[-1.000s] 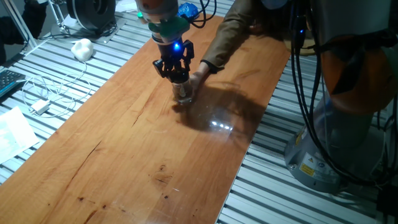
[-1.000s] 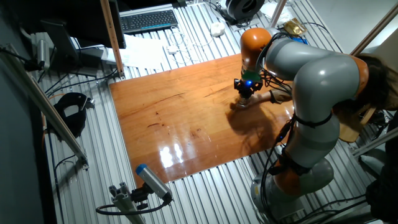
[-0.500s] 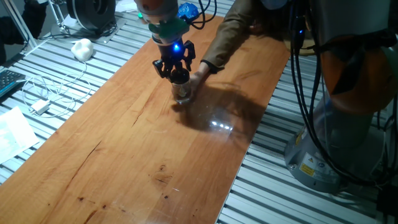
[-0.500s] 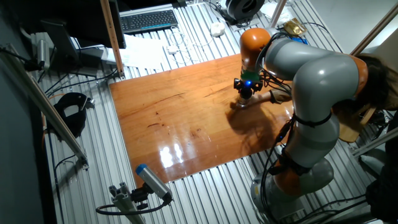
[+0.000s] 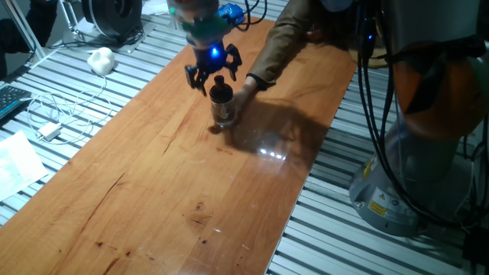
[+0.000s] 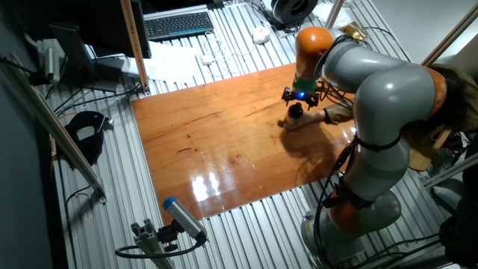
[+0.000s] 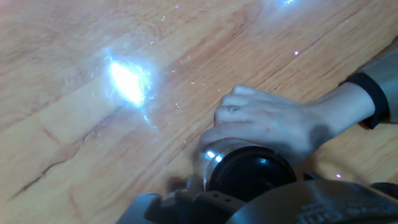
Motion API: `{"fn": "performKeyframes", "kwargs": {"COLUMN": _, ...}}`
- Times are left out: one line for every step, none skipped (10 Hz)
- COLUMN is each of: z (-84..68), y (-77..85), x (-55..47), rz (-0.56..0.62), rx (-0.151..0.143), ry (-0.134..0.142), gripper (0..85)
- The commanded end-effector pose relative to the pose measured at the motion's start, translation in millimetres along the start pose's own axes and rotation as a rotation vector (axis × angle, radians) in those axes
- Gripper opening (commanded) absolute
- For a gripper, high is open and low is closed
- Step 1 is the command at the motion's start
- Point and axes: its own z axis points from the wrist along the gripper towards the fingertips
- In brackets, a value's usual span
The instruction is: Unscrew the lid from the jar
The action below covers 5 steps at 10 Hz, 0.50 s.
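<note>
One fixed view: end effector (image 5: 212, 75) hovers just above lid (image 5: 221, 82), fingers apparently spread, holding nothing. Jar (image 5: 224, 111) upright on worktop (image 5: 153, 176), directly below; person's hand (image 7: 267, 124) steadies it.

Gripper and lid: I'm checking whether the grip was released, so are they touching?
Apart. One fixed view shows the gripper raised above the lid on the jar.

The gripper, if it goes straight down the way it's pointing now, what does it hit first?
Most likely the lid of the jar: the gripper hangs open just above it, pointing down. A person's hand steadies the jar from the side.
</note>
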Motion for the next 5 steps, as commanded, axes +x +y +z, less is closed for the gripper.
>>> {"fn": "performKeyframes", "kwargs": {"z": -4.6, "y": -2.0, "x": -3.4, "rz": 0.246, "rx": 0.001, "ry": 0.026, "gripper": 85.0}}
{"fn": "performKeyframes", "kwargs": {"z": -9.2, "y": -3.2, "x": -5.3, "rz": 0.346, "rx": 0.007, "ry": 0.033, "gripper": 85.0}}
{"fn": "performKeyframes", "kwargs": {"z": -12.5, "y": -3.5, "x": -5.3, "rz": 0.432, "rx": 0.012, "ry": 0.028, "gripper": 85.0}}
{"fn": "performKeyframes", "kwargs": {"z": -14.6, "y": -1.7, "x": -4.0, "rz": 0.503, "rx": 0.022, "ry": 0.024, "gripper": 85.0}}
{"fn": "performKeyframes", "kwargs": {"z": -15.9, "y": 1.8, "x": -2.5, "rz": 0.56, "rx": 0.026, "ry": 0.024, "gripper": 85.0}}
